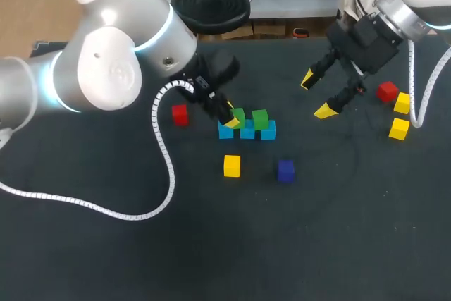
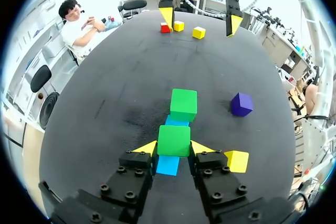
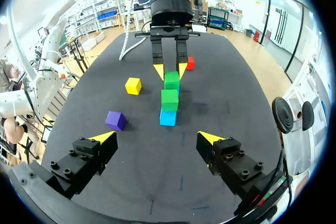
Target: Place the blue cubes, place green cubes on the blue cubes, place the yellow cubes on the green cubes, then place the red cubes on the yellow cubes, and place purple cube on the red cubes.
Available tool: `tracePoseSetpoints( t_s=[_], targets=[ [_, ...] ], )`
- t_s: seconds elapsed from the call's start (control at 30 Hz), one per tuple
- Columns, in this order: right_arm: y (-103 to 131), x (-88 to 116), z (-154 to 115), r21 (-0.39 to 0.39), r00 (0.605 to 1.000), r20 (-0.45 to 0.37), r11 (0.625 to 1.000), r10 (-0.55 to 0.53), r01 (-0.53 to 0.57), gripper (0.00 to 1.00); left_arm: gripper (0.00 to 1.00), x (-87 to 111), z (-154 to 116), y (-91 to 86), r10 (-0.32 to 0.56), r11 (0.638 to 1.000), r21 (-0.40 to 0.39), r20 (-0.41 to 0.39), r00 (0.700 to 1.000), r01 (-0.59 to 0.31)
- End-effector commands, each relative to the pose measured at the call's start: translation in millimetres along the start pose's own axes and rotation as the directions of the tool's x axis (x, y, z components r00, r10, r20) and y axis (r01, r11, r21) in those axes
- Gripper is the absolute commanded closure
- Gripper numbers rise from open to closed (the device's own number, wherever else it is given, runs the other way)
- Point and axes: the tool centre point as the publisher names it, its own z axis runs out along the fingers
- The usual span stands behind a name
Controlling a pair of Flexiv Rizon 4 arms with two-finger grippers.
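Clasping a green cube [image 2: 174, 136] atop blue cubes [image 2: 168, 166], left gripper [image 2: 174, 148]; right gripper [image 3: 156, 138] released.

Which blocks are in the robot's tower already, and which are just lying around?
In the tower: three blue cubes; two green cubes on top, one in the left gripper.
Lying around, needed later: three yellow cubes; two red cubes; one purple cube.
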Motion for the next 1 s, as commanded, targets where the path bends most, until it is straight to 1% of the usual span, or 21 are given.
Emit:
tracePoseSetpoints(
  t_s=[0.03, 0.27, 0.73, 1.0],
  targets=[
    [0.4, 0.2, -0.1, 0.001, 1.0, 0.001, 1.0, -0.001, 0.001, 0.0, 1.0, -3.3, 3.6, 2.3, 0.001, 1.0, 0.003, -0.008, 1.0, -0.001],
    [0.4, 0.2, -0.1, 0.001, 1.0, 0.001, 1.0, -0.001, 0.001, 0.0, 1.0, -1.5, 6.7, 3.2, 0.001, 1.0, 0.004, -0.014, 1.0, -0.001],
    [0.4, 0.2, -0.1, 0.001, 1.0, 0.001, 1.0, -0.001, 0.001, 0.0, 1.0, -0.4, 3.2, 5.7, 0.004, 1.0, -0.009, -0.021, 1.0, -0.005],
    [0.4, 0.2, -0.1, 0.001, 1.0, 0.001, 1.0, -0.001, 0.001, 0.0, 1.0, 0.5, 6.6, 4.3, 0.017, 1.0, -0.014, -0.042, 0.999, -0.018]
  ],
)
